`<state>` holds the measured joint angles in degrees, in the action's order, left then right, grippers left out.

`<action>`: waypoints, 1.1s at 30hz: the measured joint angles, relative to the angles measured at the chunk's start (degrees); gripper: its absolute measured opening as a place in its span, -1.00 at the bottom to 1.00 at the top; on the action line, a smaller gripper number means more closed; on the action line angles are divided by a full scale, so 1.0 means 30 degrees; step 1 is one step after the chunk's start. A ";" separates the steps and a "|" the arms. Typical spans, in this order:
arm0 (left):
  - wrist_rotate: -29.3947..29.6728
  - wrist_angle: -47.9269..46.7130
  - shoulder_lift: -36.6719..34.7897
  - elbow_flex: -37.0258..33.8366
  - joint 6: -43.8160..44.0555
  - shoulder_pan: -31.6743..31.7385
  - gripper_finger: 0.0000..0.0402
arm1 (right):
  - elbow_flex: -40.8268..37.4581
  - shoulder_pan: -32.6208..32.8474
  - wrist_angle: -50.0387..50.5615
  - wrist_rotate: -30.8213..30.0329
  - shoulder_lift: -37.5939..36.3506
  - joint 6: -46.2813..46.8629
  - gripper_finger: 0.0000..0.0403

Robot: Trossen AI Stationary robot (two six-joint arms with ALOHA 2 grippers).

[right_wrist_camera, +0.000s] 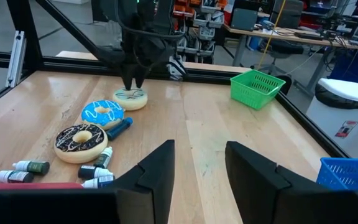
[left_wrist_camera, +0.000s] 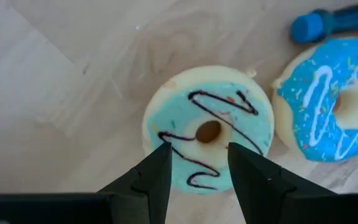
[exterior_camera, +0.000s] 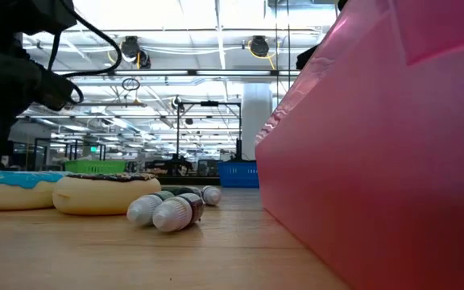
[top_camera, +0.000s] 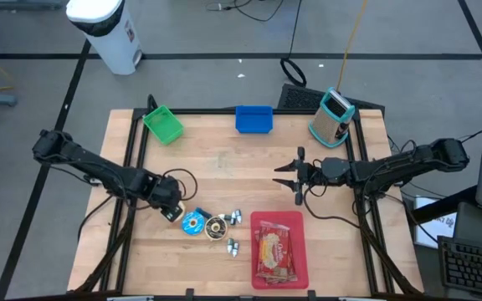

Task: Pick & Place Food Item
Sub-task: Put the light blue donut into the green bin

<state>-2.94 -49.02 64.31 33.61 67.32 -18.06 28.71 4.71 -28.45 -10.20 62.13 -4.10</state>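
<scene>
A pale donut with teal icing and a dark zigzag lies flat on the wooden table, also seen in the right wrist view. My left gripper points down right over it, open, its two fingertips above the icing on either side of the hole. Next to it lie a blue-iced donut and a chocolate donut. My right gripper waits open and level at mid-table on the right, holding nothing. My left gripper comes at the teal donut from above, its fingers over the icing beside the hole. Whether they touch the icing I cannot tell. The donut lies flat on the table.
A red tray with a food packet stands at the near right. Small bottles and a blue marker lie by the donuts. A green basket and a blue basket stand at the far edge.
</scene>
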 joint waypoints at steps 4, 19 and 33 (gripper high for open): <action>0.0215 -0.0612 0.0015 -0.0239 0.0607 -0.0274 -0.21 | 0.0000 0.0000 0.0000 0.0000 0.0000 0.0044 -0.36; 0.0578 0.3682 0.0024 -0.2994 0.0310 -0.0503 -0.21 | 0.0000 0.0000 0.0022 0.0002 0.0000 0.0211 -0.36; 0.0714 0.1247 -0.0109 -0.1170 -0.0814 -0.0415 -0.94 | 0.0007 0.0000 0.0016 0.0002 0.0007 0.0211 -0.36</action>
<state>-0.80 -45.28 63.99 30.10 64.88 -19.31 28.73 4.71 -28.40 -10.19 62.15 -3.46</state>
